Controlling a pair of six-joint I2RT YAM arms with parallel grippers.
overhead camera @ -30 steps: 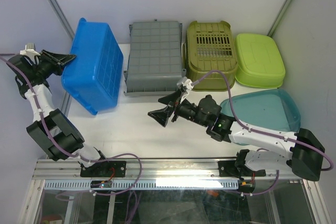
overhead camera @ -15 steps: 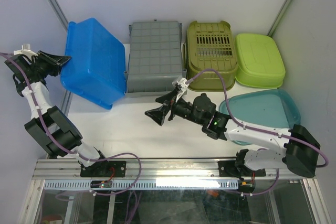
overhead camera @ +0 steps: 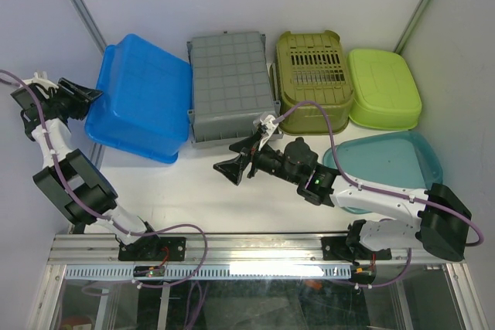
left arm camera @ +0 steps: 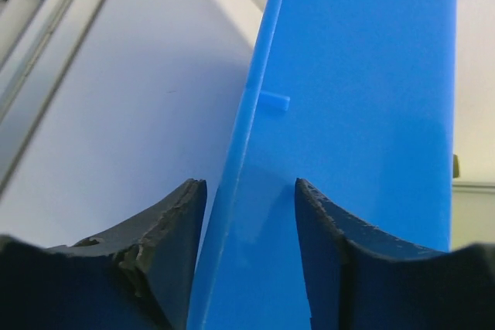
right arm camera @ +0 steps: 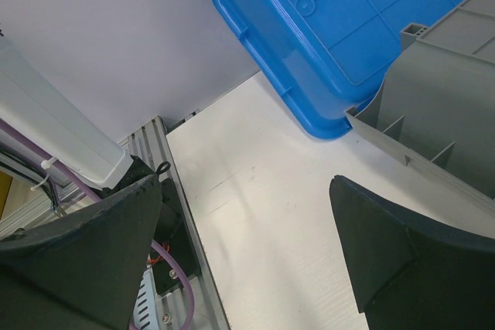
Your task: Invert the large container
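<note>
Blue container (overhead camera: 143,98): bottom-up, far left of table (overhead camera: 193,187); flip approx. done. L gripper (overhead camera: 94,92) jaws loose astride rim, pull-back left. R gripper (overhead camera: 230,158) jaws wide, empty.

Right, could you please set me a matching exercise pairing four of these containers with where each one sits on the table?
Things:
1. blue container
2. grey container
3. olive basket
4. teal container

Places:
A. near right, partly hidden by the right arm
B. back row, slotted panel facing up
C. far left, rim between the left jaws
D. back row, between the blue and olive ones

Pairs: 1-C; 2-D; 3-B; 4-A
</note>
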